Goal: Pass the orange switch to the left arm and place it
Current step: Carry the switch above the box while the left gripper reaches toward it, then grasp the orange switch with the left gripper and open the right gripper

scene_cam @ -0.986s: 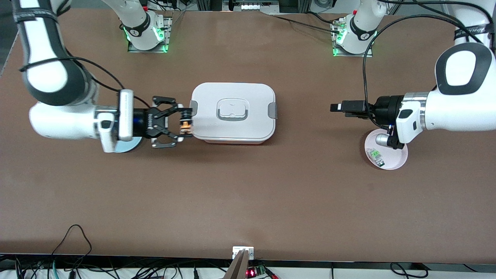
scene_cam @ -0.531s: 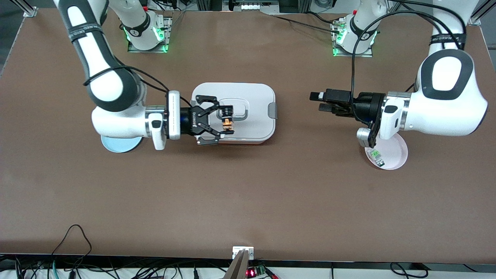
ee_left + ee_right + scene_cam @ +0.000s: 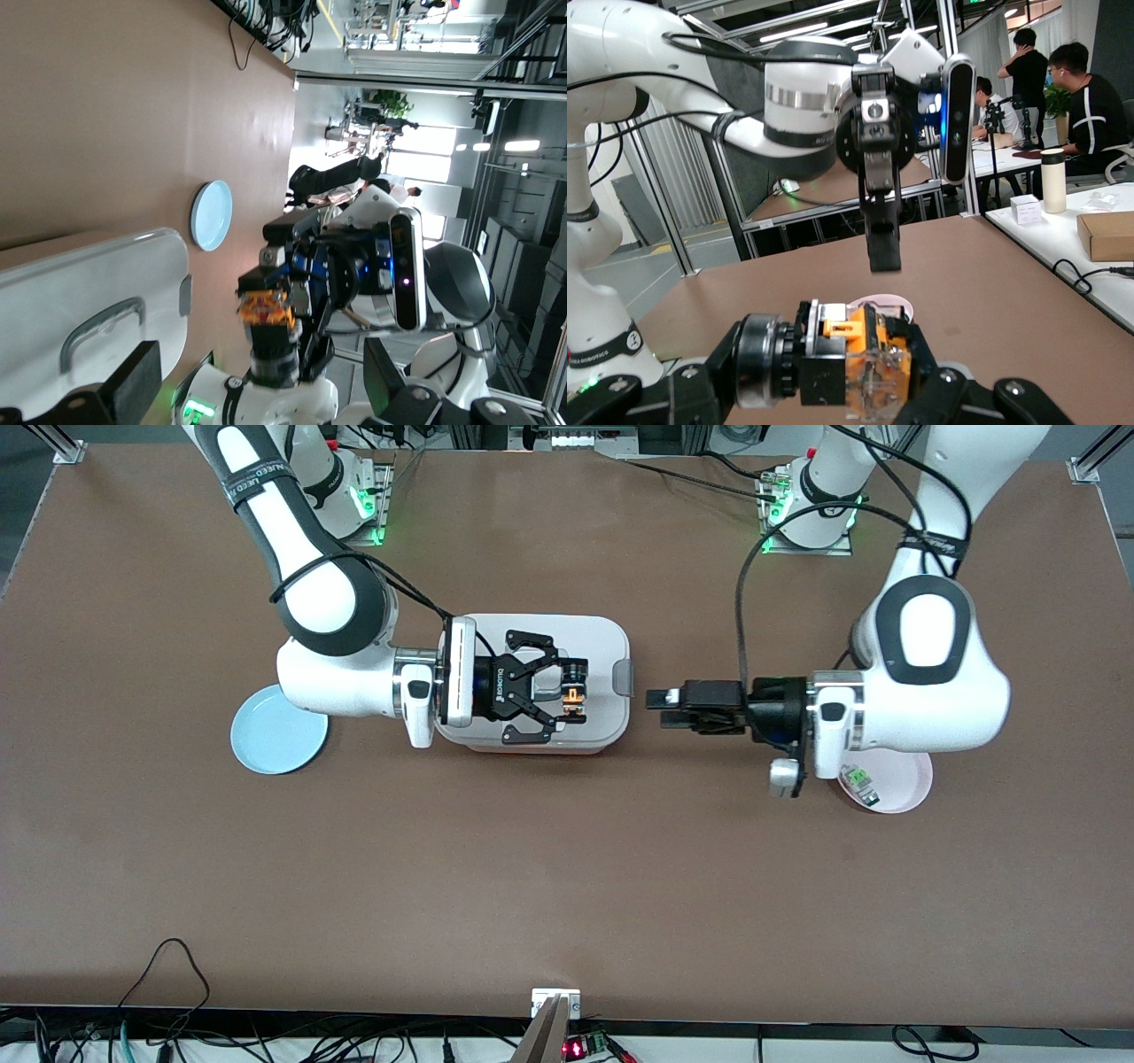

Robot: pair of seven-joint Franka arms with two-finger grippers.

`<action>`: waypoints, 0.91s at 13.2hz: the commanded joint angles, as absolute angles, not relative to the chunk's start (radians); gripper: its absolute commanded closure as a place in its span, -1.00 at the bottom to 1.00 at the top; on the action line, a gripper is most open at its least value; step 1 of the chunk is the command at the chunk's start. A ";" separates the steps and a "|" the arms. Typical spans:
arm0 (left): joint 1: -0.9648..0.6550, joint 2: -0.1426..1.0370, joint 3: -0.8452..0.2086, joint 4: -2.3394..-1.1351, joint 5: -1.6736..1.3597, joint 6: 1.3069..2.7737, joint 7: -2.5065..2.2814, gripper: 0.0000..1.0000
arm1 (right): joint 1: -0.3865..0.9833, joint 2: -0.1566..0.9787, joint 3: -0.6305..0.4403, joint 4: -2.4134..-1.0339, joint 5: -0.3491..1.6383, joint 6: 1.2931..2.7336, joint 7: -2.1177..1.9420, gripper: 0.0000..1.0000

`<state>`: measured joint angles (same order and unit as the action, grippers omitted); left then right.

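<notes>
The right gripper [image 3: 574,696] has moved from the box's edge to over the middle of the white box [image 3: 611,646]. Its jaws are closed tight on the orange switch [image 3: 574,701], so the switch is up in the air above the lid, not touching it.

The left gripper [image 3: 657,698] has slid in from over the pink plate [image 3: 912,779] and now hangs just beside the box's end, pointing at the switch. In the left wrist view its jaws stand wide apart with nothing in them.

The blue plate [image 3: 270,735] sits bare, toward the right arm's end.

The two grippers are close now, so the hand-over looks ready to start.
</notes>
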<state>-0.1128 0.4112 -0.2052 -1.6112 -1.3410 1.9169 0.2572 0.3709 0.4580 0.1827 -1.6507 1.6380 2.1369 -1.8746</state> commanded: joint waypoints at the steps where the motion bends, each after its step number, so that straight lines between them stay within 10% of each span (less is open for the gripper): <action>1: -0.127 0.429 -0.218 -1.617 -1.385 1.944 0.308 -1.00 | 0.376 0.462 0.213 -1.641 1.695 2.183 -1.893 0.29; 9: -0.186 0.434 -0.222 -1.657 -1.451 2.006 0.308 -0.80 | 0.374 0.459 0.227 -1.641 1.698 2.198 -1.890 0.29; 12: -0.187 0.420 -0.224 -1.674 -1.453 2.002 0.308 -0.43 | 0.374 0.460 0.227 -1.641 1.700 2.198 -1.891 0.29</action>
<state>-0.1846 0.4436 -0.2236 -1.6457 -1.4168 1.9909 0.2809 0.3742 0.4581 0.2188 -1.6494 1.6682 2.1848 -1.8746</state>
